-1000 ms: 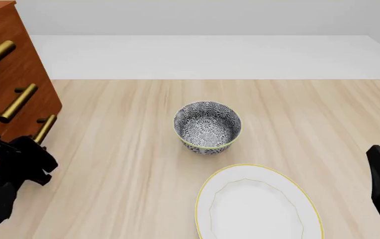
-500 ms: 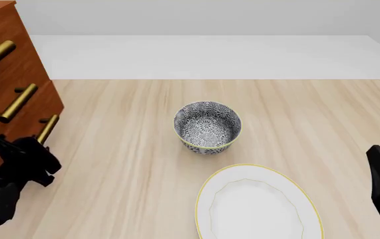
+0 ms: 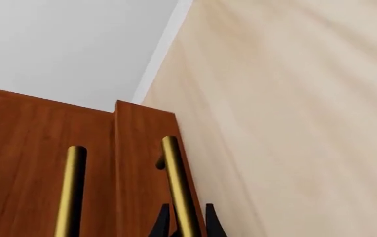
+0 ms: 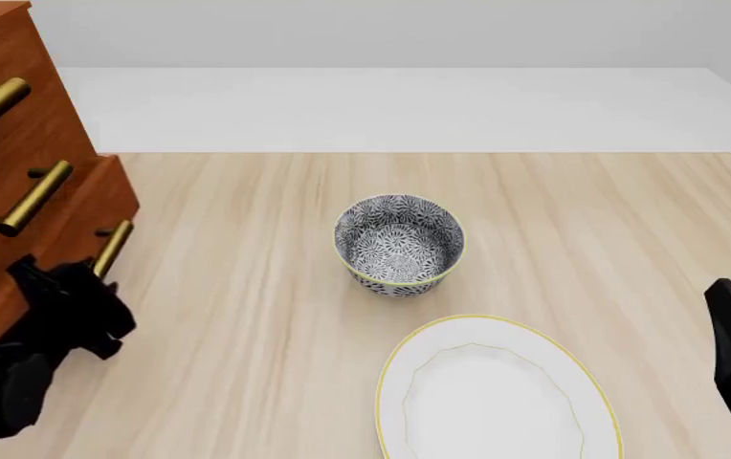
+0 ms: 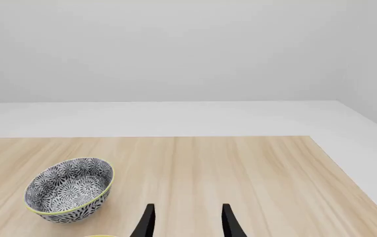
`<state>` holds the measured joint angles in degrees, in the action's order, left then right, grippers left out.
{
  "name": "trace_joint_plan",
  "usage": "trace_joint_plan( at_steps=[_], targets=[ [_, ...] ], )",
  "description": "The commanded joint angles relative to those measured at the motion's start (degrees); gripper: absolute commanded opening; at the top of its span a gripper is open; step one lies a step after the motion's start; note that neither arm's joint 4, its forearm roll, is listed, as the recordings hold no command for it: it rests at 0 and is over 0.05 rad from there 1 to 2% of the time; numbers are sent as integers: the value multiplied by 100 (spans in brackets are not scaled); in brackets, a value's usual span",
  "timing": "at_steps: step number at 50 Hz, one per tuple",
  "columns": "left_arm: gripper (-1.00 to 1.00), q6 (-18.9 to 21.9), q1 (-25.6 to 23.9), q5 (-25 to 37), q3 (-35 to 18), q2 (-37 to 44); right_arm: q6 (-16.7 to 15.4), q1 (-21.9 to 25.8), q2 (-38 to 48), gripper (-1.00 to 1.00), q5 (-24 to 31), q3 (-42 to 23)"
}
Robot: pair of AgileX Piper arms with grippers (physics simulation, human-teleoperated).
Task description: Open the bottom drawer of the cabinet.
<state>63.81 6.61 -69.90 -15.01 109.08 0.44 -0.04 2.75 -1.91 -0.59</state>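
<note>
At the counter's (image 4: 276, 287) left edge stood the cabinet (image 4: 9, 124), its bottom drawer (image 4: 85, 229) jutting slightly past the two above. The left claw (image 4: 91, 287) gripped that drawer's brass bar handle (image 4: 113, 247); only the left wrist view showed the dark fingertips (image 3: 163, 223) flanking the smooth round bar. Mid-counter sat a patterned bowl (image 4: 399, 244), then a glossy white plate (image 4: 494, 392). The right claw (image 5: 187, 222) hung with a moderate gap, holding nothing.
</note>
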Motion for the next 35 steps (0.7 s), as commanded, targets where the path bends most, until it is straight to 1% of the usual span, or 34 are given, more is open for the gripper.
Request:
trace_joint_plan(
  at_steps=[1, 13, 20, 35],
  targets=[
    [-100, 110, -512, 0, -257, 180, 0, 0, -1, 100, 1, 0],
    [-100, -77, -840, 0, -208, 66, 1, 0, 1, 100, -1, 0],
    [-100, -116, -954, 1, -196, -3, 0, 0, 1, 100, -1, 0],
    [-100, -263, -1385, 1, -249, -6, 0, 1, 2, 100, -1, 0]
  ],
)
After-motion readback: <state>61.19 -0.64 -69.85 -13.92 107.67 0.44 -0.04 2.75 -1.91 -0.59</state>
